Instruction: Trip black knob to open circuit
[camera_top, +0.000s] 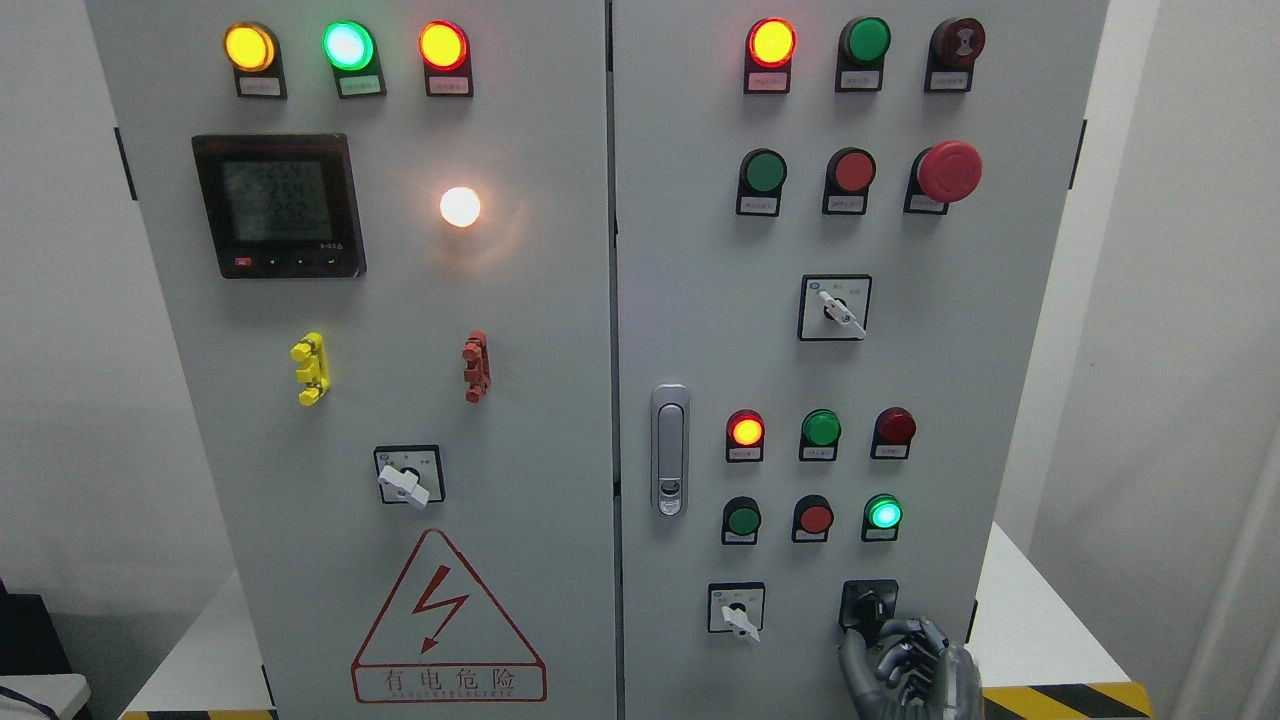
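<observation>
The black knob (868, 606) sits at the lower right of the cabinet's right door (700, 330), to the right of a white-handled selector switch (738, 610) and below a lit green lamp (884, 513). The right hand (905, 665) comes up from the bottom edge, its fingers (900, 632) curled just under the knob and seemingly touching it; a firm grasp cannot be told. The knob's handle looks roughly upright, though it is partly hidden.
</observation>
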